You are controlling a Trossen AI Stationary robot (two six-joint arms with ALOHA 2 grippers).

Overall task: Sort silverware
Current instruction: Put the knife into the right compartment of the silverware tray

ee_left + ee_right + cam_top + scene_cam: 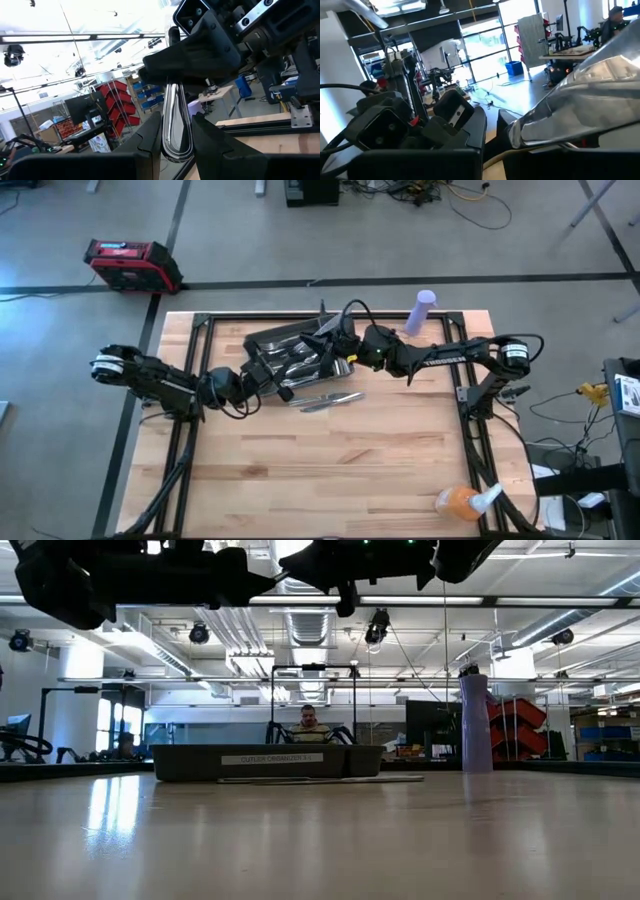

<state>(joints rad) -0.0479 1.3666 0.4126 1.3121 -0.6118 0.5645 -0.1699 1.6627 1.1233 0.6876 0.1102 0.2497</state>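
1. I see the silverware (300,358) heaped in and around the dark tray (262,340) at the upper centre of the high view, with a few loose pieces (328,400) on the wooden table (330,470) just below it.
2. My left gripper (177,135) is clamped on a shiny utensil handle (176,117), held up in the air.
3. My right gripper (345,345) meets it over the tray, also pinching a piece of silverware (580,110).
4. A purple bottle (422,310) stands at upper right, an orange spray bottle (462,502) at lower right.
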